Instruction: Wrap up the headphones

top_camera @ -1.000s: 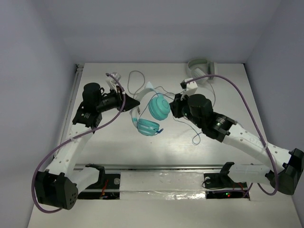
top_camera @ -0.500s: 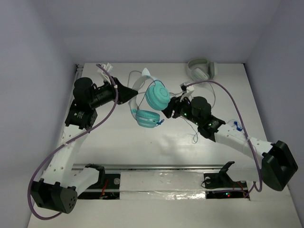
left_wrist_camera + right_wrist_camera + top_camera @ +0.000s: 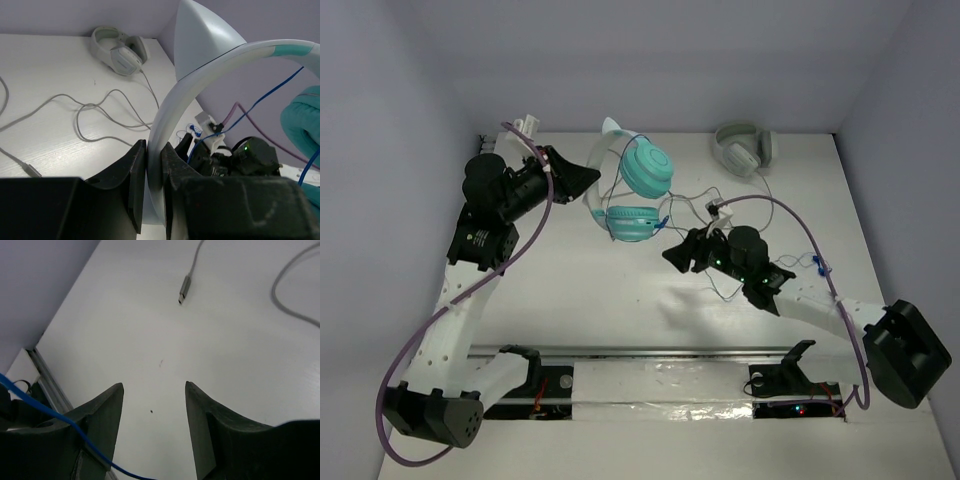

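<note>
top external: headphones sit far-centre over the table, apparently lifted clear of it, one teal cup above the other in this view.
left gripper: clenched on the white headband. Left wrist view shows both fingers pressed against the band, which arcs up and away.
right gripper: jaws spread, nothing between them, only bare table below. In the top view it's low, near side of the cups and apart from them.
blue cable: thin, runs past the outer side of one right finger. Not clearly inside the jaws. In the left wrist view it hangs slack from the cup side towards the right arm.
other stuff: grey headphones at the far right edge. Their grey cable trails over the table and its plug lies ahead of the right gripper.
step (my read): cable winding, right arm between grabs, left arm acting as the fixture.
next move needs: right jaws closing on the blue run, not the grey one, then carrying it around the band or cups while the left grip holds firm.
risk: the cable is thin and slack, easy to miss or let slip.
</note>
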